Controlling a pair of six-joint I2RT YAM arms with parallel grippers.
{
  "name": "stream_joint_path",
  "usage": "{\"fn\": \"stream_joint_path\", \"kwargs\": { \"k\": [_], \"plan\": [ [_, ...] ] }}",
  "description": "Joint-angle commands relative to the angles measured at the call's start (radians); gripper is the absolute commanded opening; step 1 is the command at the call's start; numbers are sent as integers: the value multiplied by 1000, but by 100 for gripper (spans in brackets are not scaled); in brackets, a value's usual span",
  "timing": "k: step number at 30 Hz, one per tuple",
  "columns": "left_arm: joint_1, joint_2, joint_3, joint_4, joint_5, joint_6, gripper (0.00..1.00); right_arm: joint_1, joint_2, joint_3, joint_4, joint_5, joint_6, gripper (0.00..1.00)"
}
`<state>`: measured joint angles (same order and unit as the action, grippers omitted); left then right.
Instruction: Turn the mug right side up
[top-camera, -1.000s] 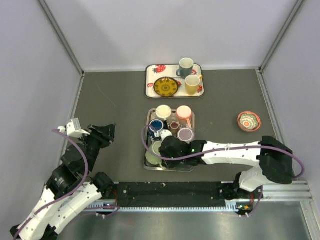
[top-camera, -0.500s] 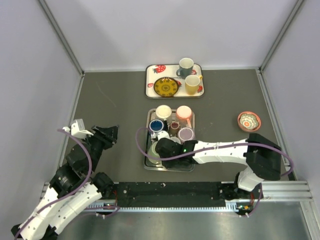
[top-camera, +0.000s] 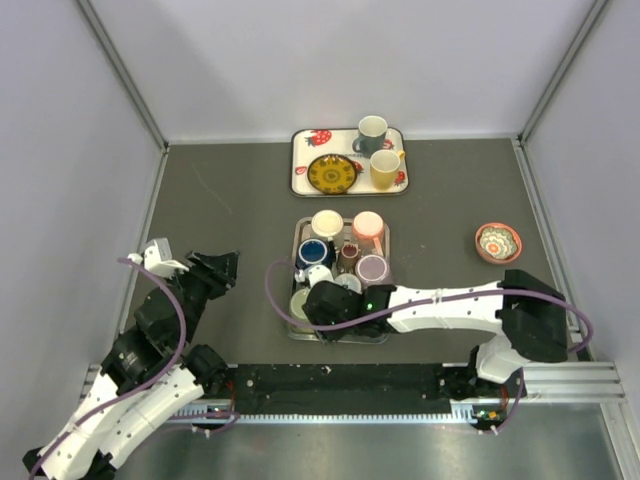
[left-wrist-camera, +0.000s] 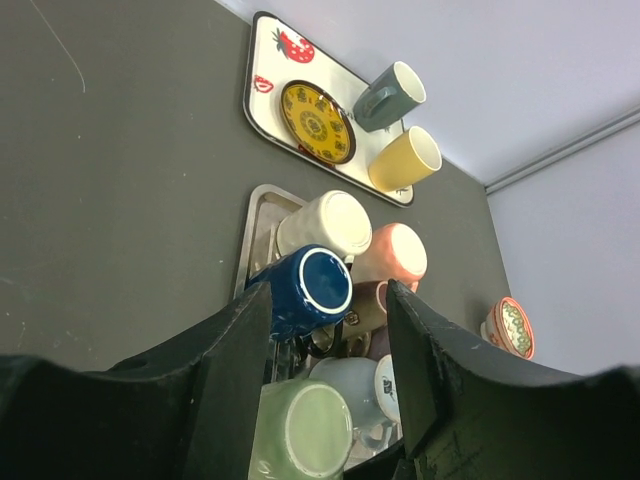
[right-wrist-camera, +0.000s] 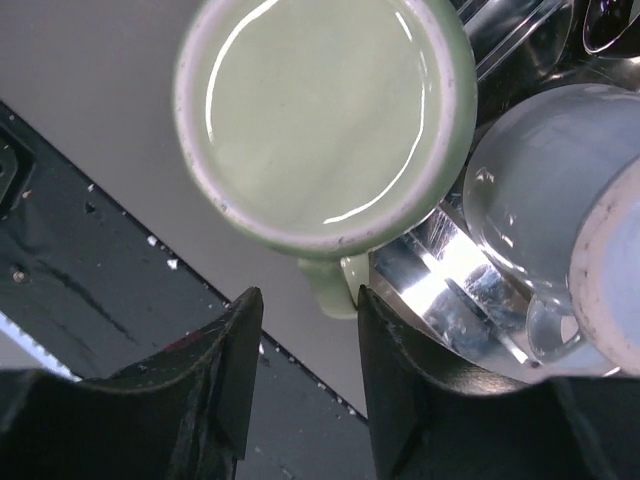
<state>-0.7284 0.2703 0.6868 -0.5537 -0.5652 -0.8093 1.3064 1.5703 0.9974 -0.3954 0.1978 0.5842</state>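
Closely — green mug (right-wrist-camera: 320, 110), white mug (right-wrist-camera: 535, 190) beside, tray (right-wrist-camera: 445, 278)

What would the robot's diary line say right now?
right tool open by handle | green mug bottom up on steel tray | left tool open, empty, left of tray

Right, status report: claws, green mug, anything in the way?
Left claw open, empty. Right claw open at handle of green mug. Mug upside down in metal tray. Pale mug crowds it.
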Motion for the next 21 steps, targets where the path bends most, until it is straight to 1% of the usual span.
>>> {"fn": "stream_joint_path", "kwargs": {
  "k": [1,5,6,9,10,11,12,14,15,17,18,19,21],
  "plan": [
    [-5,-5,-4,6,1,5,55,66,-113,85,-26,26,-7,44],
    [-5,-3,2,5,-16,27,56,90,-240,179,-127,95,-26,50],
    [-5,0,3,11,-18,32,56,90,-303,194,-150,119,-35,51],
    [-5,21,13,18,-4,70,58,83,-413,254,-252,291,-89,57],
    [-5,45,23,11,-1,81,59,74,-446,260,-269,378,-118,61],
    [-5,59,28,9,4,99,59,30,-475,254,-302,408,-121,62],
    [-5,73,33,5,19,108,60,-4,-537,245,-315,431,-122,62],
    [-5,128,52,-8,43,137,64,-85,-601,192,-324,428,-121,63],
    [-5,151,57,-12,60,145,65,-169,-640,164,-327,431,-119,64],
    [-5,228,75,-25,125,173,69,-281,-745,74,-326,422,-98,65],
    [-3,260,86,-37,137,167,71,-393,-777,40,-324,402,-90,66],
    [-3,323,108,-54,157,156,73,-439,-838,-24,-323,390,-84,66],
    [-3,406,129,-75,188,144,78,-507,-880,-80,-318,373,-78,68]
  ]
}}
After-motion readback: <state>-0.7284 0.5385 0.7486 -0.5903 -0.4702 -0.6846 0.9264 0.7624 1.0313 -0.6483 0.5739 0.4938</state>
